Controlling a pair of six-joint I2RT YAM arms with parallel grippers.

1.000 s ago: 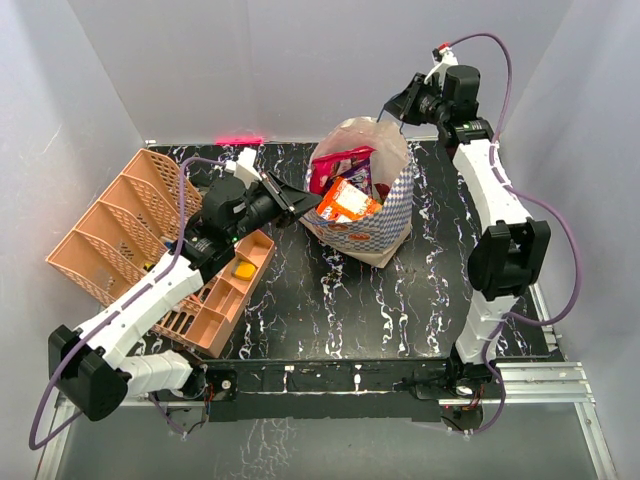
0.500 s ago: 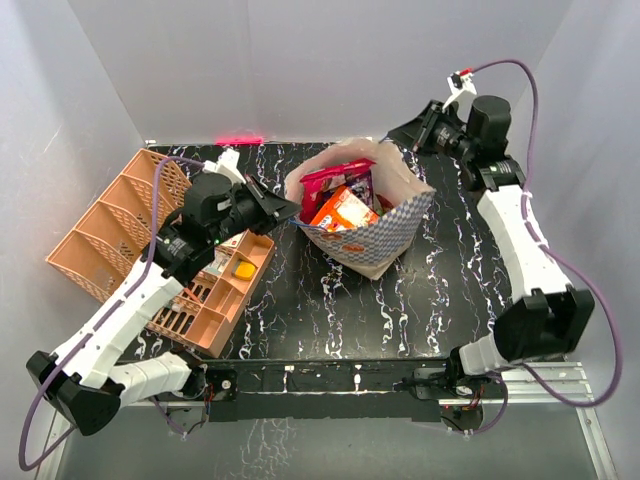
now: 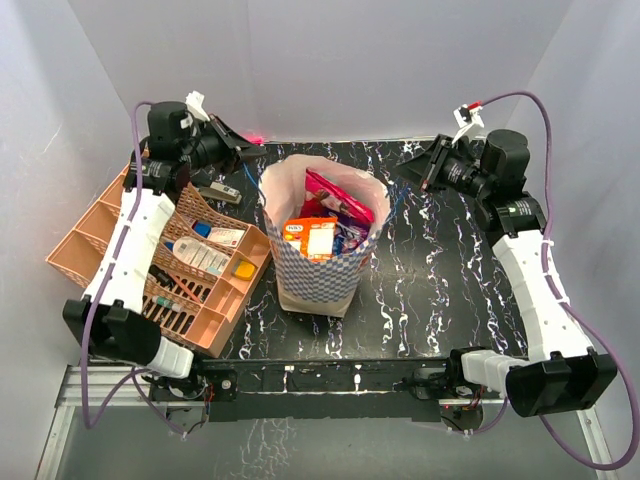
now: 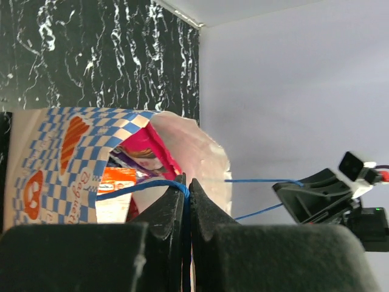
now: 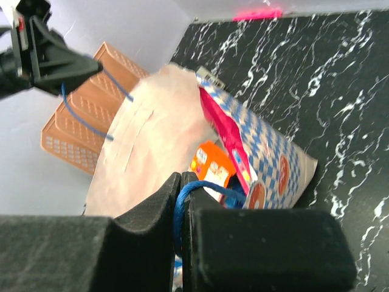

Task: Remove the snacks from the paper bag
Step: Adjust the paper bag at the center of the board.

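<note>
The paper bag (image 3: 318,275) stands upright mid-table with its mouth pulled wide. Inside it show a magenta packet (image 3: 338,200), an orange packet (image 3: 310,238) and a purple one. My left gripper (image 3: 248,150) is shut on one blue cord handle (image 4: 137,187) at the bag's left. My right gripper (image 3: 402,171) is shut on the other blue cord handle (image 5: 206,188) at the bag's right. Both hold the cords taut above the table. The bag (image 4: 67,164) and the orange packet (image 4: 115,194) show in the left wrist view, and the bag (image 5: 267,152) in the right wrist view.
The peach latticed basket (image 3: 100,250) with tubes and bottles lies at the left, close to the bag. It also shows in the right wrist view (image 5: 79,121). Grey walls close in the back and sides. Black marbled table (image 3: 430,290) stretches right of the bag.
Both grippers have moved with the cord handles, the left far to the back left, the right towards the front. The bag has swung upright, slid nearer and opened wider.
</note>
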